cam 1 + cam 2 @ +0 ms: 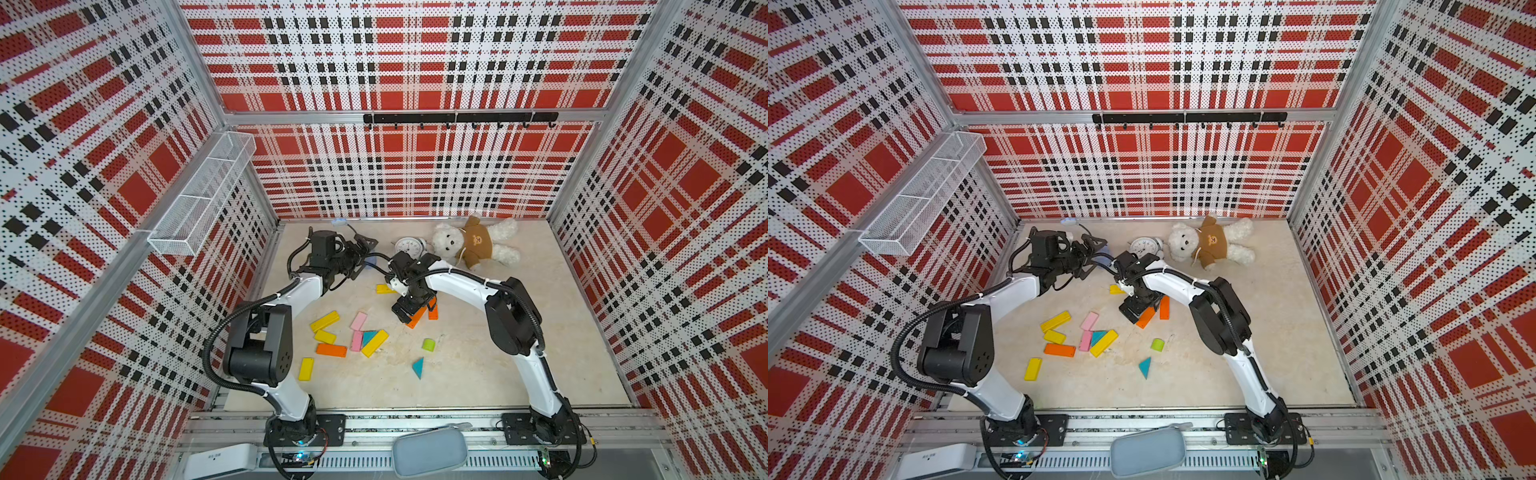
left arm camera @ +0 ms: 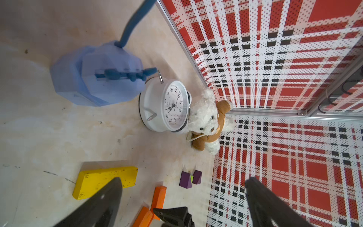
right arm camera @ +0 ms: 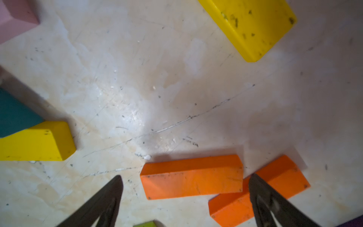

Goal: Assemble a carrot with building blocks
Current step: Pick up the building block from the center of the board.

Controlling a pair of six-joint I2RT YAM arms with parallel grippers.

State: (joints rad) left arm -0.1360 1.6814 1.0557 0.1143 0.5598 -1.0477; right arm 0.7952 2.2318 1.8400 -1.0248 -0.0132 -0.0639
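Lying loose: five yellow bars (image 1: 324, 321), three orange bars (image 1: 331, 350), two pink bars (image 1: 358, 321); both jaws spread open.

- Orange bar (image 1: 415, 320) and second orange bar (image 1: 433, 311): far ends hidden beneath right claw (image 1: 411, 311) in both top views.
- Yellow bar (image 1: 383, 289): one end likewise hidden.
- Alarm clock (image 1: 409, 245): near side covered.
- Pink block (image 3: 15, 17), teal triangle (image 3: 13, 116), lime-green stub (image 3: 146, 224): cut by right wrist view's edges.
- Blue object (image 2: 98, 74): blurred, unidentifiable.
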